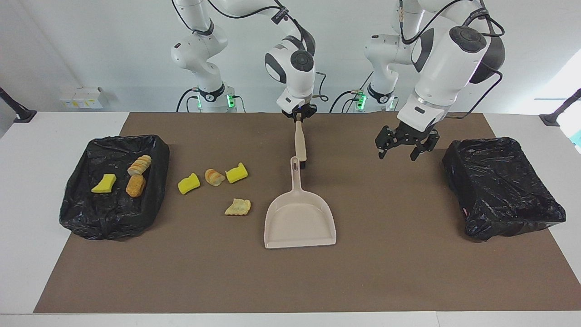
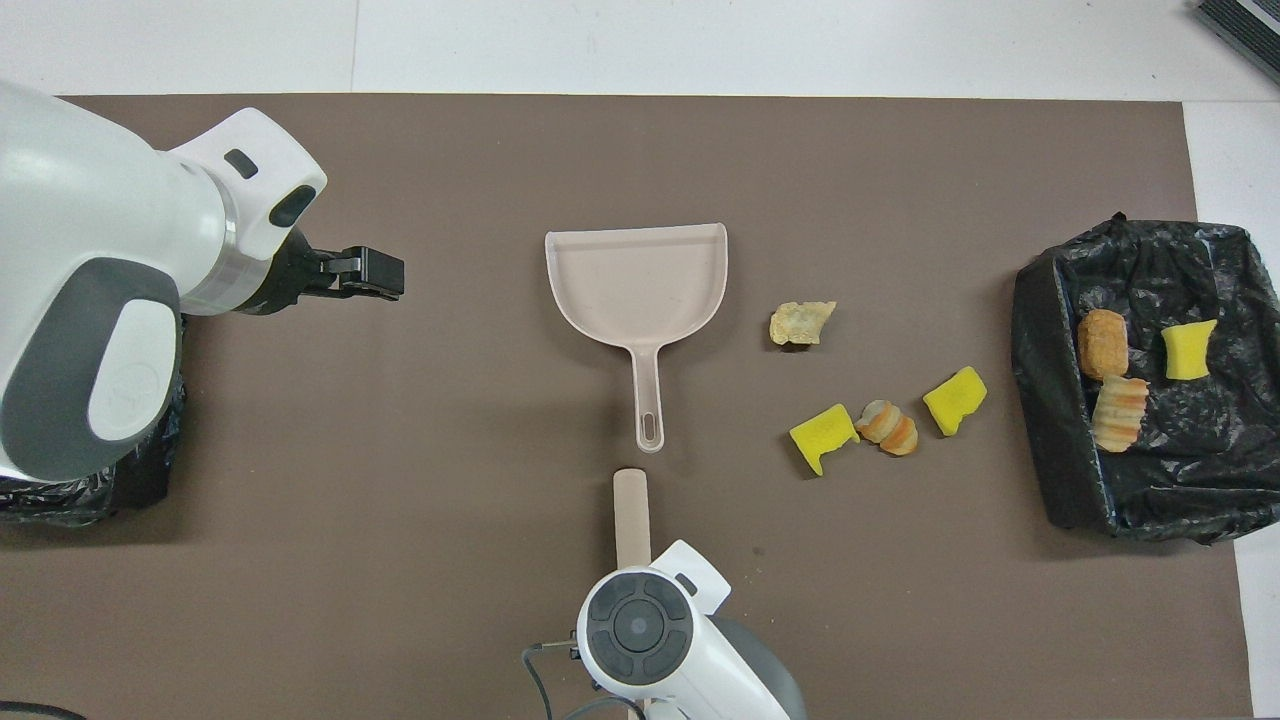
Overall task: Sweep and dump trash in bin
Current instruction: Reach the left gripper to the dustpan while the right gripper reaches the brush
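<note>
- Toward the right arm's end, three trash scraps lie in the bin [image 1: 113,213]; four scraps [image 1: 212,177] sit beside it.
- Right gripper [image 1: 298,115] pinches the brush [image 1: 300,144] handle; sweeping comes next.
- Left gripper [image 1: 404,144], fingers spread, hangs over the mat; it likely needs the dustpan [image 1: 299,218].
</note>
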Robot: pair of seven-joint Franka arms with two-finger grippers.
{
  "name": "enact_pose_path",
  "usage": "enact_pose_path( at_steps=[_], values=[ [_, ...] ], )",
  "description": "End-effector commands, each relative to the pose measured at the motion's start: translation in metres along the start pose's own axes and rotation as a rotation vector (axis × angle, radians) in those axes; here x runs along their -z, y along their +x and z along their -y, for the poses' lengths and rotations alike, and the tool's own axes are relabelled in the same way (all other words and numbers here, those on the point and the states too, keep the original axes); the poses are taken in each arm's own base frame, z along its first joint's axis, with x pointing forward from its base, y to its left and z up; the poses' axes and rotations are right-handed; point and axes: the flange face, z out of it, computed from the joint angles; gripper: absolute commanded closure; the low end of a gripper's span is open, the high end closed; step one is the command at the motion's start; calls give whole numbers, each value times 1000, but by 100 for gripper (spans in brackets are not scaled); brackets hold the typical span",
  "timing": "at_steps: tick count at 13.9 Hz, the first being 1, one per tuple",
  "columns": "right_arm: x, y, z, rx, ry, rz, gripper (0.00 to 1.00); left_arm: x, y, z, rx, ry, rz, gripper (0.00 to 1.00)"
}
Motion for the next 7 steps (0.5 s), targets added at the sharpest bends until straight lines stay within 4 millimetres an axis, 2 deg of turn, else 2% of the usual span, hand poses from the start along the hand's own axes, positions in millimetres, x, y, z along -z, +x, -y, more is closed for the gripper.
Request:
enact_pose_path(
  at_steps=[1, 2, 4, 5, 6, 7],
  values=[
    [40, 8, -41, -66, 11, 70, 100, 4, 5, -10, 13, -27, -24, 0],
    [43, 9, -53, -89, -7, 103, 100, -6, 3, -24, -4, -27, -8, 0],
    [46, 17, -73, -159, -27, 145, 100, -26, 15, -54, -5, -36, 8, 0],
    [47, 20, -81, -201, -50, 152, 100, -27, 21, -57, 21, -36, 4, 0],
    [52, 22, -89, -217, -52, 151, 100, -37, 21, -64, 20, -34, 14, 0],
    [57, 29, -100, -241, -55, 141, 100, -53, 17, -87, 3, -31, 28, 0]
  ],
)
